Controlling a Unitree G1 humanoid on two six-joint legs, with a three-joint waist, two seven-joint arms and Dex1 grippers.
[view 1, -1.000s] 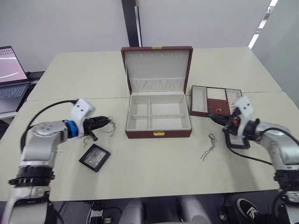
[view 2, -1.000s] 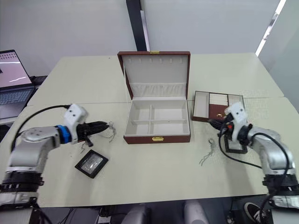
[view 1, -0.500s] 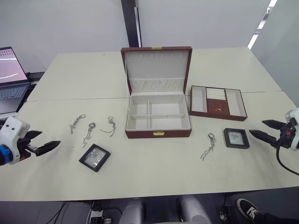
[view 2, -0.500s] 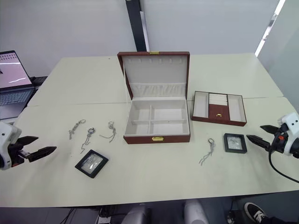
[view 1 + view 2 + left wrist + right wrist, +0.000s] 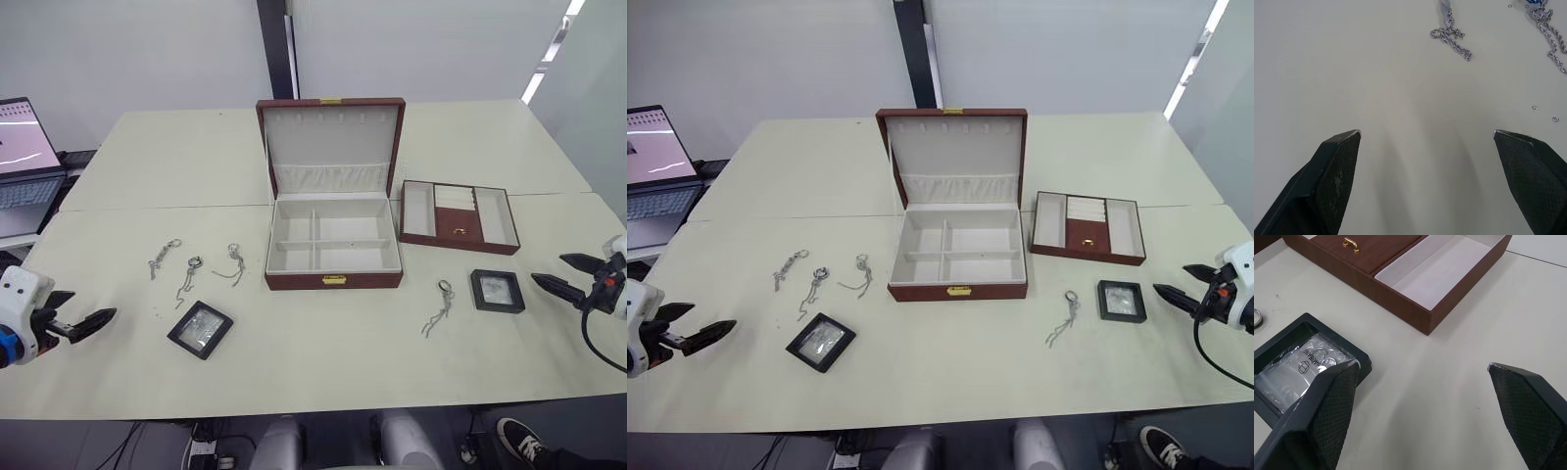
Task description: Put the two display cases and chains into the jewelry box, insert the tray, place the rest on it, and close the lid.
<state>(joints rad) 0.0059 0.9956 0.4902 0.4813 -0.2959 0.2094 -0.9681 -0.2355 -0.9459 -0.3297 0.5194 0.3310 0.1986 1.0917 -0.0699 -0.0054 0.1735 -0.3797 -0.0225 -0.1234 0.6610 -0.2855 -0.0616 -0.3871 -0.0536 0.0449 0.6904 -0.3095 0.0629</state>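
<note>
**Open box waits as both claws hang wide at the table's edges**

The jewelry box (image 5: 333, 245) stands mid-table with its lid (image 5: 330, 147) up and its cream compartments bare. The tray (image 5: 458, 215) lies just beside it on the right. One display case (image 5: 497, 290) sits in front of the tray, the other display case (image 5: 200, 329) off to the box's left front. Three chains (image 5: 190, 266) lie scattered left of the box and a fourth chain (image 5: 438, 306) right of its front. The left gripper (image 5: 86, 324) and right gripper (image 5: 570, 273) both hang spread wide and empty, well apart from the box. The thin chains look likely to slip between broad fingertips or snag and drag a neighbour along; a flat case could skid across the table under an off-centre pinch, and the tray going in too soon would block the compartments
</note>
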